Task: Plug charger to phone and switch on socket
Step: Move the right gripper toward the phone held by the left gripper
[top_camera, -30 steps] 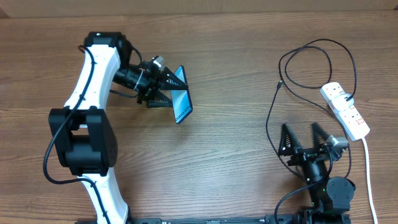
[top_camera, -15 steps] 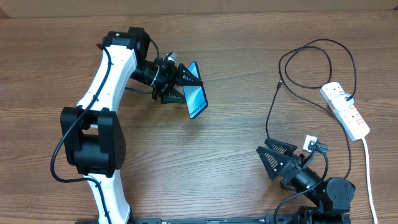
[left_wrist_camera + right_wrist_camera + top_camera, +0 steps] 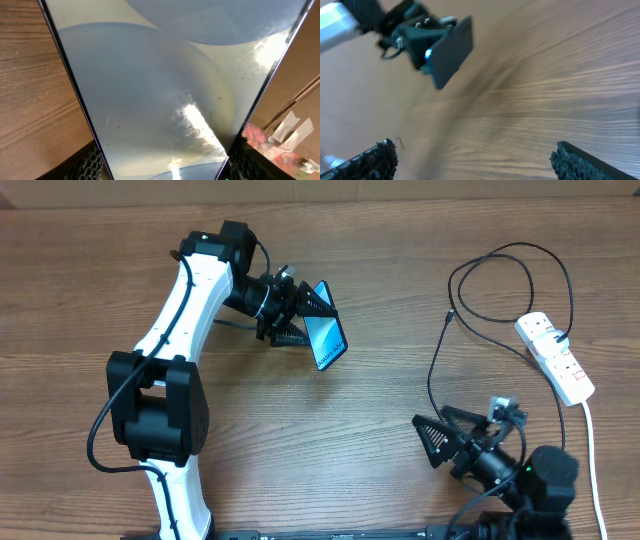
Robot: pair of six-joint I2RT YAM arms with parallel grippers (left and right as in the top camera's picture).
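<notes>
My left gripper (image 3: pixel 300 317) is shut on the phone (image 3: pixel 327 340), a slim handset with a light blue screen, and holds it tilted above the table left of centre. In the left wrist view the phone (image 3: pixel 165 85) fills the frame between my fingers (image 3: pixel 162 162). The black charger cable (image 3: pixel 470 290) loops at the right, its small plug tip (image 3: pixel 450 314) lying on the wood. The white socket strip (image 3: pixel 556 357) with red switches lies at the far right. My right gripper (image 3: pixel 442 435) is open and empty near the front right, turned toward the left. In the right wrist view (image 3: pixel 470 160) the phone's dark back (image 3: pixel 450 50) shows far off.
A thick white cord (image 3: pixel 590 450) runs from the socket strip toward the front edge. The table (image 3: pixel 380 440) is brown wood.
My left arm has carried the phone to the right, toward the table's middle. My right gripper has swung from pointing away to pointing left, staying open.
</notes>
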